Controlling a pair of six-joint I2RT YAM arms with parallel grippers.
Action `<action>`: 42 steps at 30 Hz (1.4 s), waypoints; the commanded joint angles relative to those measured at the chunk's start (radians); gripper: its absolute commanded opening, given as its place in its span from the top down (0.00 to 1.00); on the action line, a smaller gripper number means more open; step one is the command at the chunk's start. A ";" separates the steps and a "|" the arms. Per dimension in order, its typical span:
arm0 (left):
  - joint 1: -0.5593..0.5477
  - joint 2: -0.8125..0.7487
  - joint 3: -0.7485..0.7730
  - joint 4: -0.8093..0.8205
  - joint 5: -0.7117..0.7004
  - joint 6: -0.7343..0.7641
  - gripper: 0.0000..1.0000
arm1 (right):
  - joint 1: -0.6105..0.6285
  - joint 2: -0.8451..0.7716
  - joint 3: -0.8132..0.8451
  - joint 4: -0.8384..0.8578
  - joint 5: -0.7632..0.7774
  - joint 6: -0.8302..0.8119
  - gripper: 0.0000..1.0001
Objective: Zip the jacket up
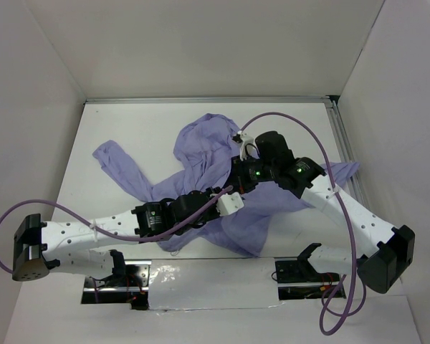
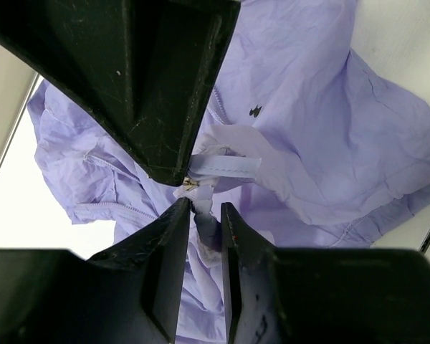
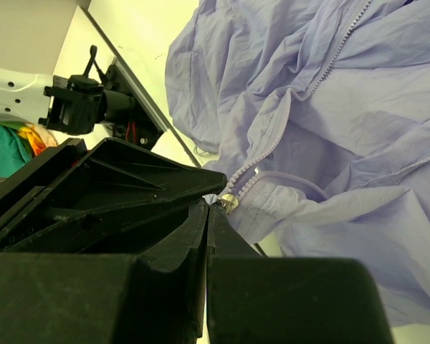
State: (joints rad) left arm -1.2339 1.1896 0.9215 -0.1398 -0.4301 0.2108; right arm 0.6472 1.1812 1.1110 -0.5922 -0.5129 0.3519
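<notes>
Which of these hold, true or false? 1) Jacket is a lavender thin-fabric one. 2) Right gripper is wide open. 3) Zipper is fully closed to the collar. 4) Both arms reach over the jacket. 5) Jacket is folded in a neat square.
1) The lavender thin-fabric jacket lies on the white table: true.
2) False: the right gripper is shut, pinched by the metal zipper slider.
3) False: the zipper teeth above the slider lie parted.
4) True: the left gripper is there too.
5) False: it is spread out, wrinkled.

Jacket point(image 1: 222, 165) crowded by 2 arms.
</notes>
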 commanded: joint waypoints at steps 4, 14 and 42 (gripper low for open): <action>-0.004 0.013 0.042 0.081 -0.009 0.032 0.64 | 0.002 -0.003 0.038 0.002 -0.018 -0.001 1.00; -0.004 0.025 0.046 0.108 -0.058 0.052 0.50 | 0.003 0.000 0.030 0.002 -0.029 0.002 1.00; -0.004 -0.243 -0.029 0.198 0.303 0.185 1.00 | -0.098 0.060 -0.149 0.472 -0.087 -0.163 1.00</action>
State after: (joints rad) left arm -1.2072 1.0164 0.8581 -0.1078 -0.3252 0.3672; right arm 0.5716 1.2095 1.0035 -0.3630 -0.7170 0.2798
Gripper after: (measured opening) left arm 0.031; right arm 0.007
